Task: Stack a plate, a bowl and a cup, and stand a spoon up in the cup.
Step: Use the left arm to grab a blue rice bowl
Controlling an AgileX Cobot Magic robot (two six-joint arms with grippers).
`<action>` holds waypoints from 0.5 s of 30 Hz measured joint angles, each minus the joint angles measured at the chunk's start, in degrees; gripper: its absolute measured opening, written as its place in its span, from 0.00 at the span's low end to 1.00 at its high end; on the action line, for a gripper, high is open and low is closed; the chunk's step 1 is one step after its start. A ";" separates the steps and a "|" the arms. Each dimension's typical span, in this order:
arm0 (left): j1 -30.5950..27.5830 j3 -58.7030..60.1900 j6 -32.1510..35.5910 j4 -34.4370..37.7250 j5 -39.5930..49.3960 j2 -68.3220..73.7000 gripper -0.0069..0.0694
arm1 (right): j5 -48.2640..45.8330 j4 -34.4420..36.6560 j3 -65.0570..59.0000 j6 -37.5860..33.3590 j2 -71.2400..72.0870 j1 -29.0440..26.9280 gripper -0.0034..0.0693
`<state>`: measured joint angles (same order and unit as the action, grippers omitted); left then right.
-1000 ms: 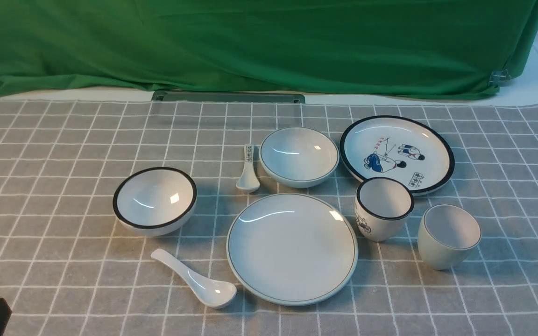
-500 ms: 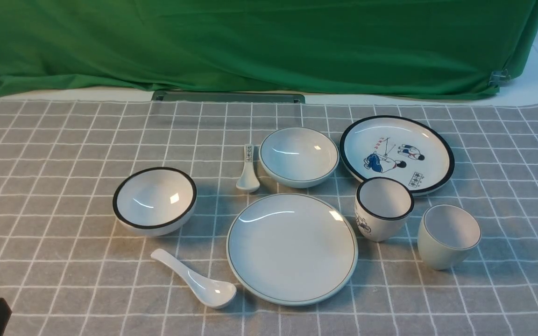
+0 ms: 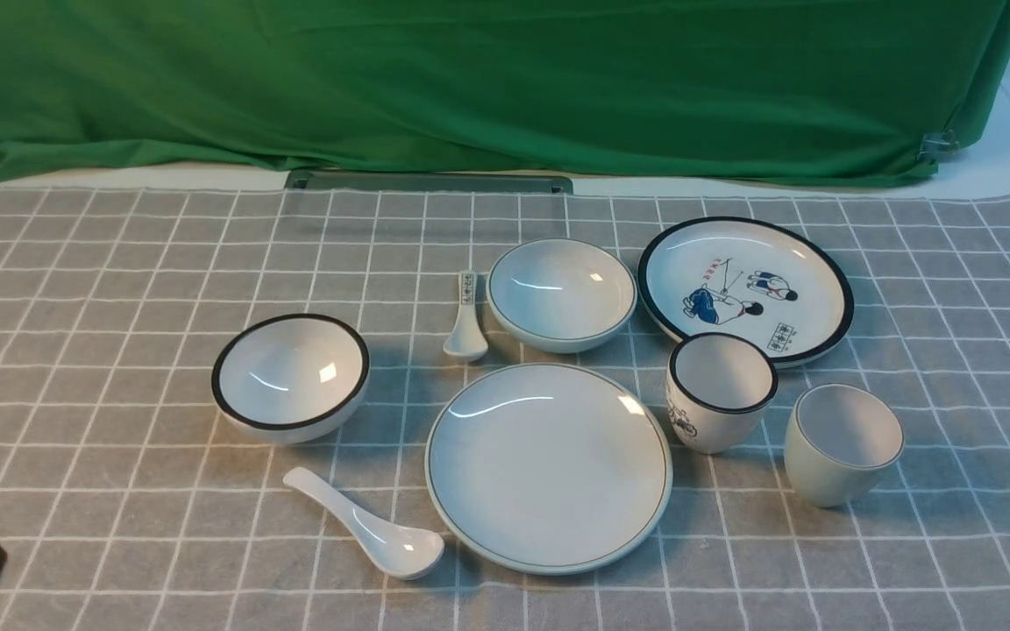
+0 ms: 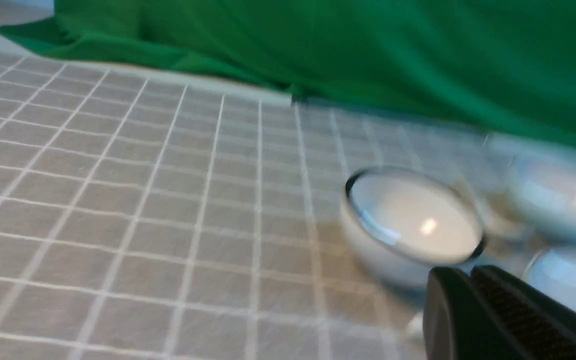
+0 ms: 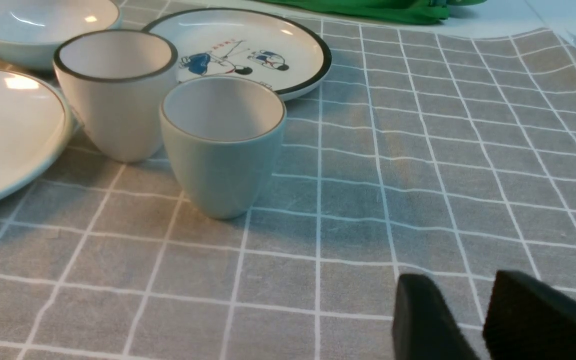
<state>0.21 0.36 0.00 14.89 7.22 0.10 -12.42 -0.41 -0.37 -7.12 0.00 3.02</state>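
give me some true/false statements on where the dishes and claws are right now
1. The plate, bowl and cup all sit unstacked on the cloth. True.
2. The spoon lies on the cloth on the plate's left. True.
3. The spoon stands in the cup. False: the cup is empty.
4. The left claw is shut and holds nothing. True.
5. The right claw is shut on the cup. False: it is open and apart from the cup.
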 joint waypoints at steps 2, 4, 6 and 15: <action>0.00 0.00 -6.67 8.64 -4.79 0.00 0.11 | 0.00 0.00 0.00 0.00 0.00 0.00 0.38; 0.00 0.00 -10.45 12.58 -8.98 0.00 0.11 | 0.00 0.00 0.00 0.00 0.00 0.00 0.38; 0.00 0.00 -11.59 12.67 -11.34 0.00 0.11 | 0.00 0.00 0.00 0.00 0.00 0.00 0.38; 4.55 -13.15 -4.68 9.27 6.71 7.12 0.11 | 0.00 0.00 0.00 0.00 0.00 0.00 0.38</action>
<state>4.75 -12.79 -4.68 24.16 13.93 7.22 -12.42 -0.41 -0.37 -7.12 0.00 3.02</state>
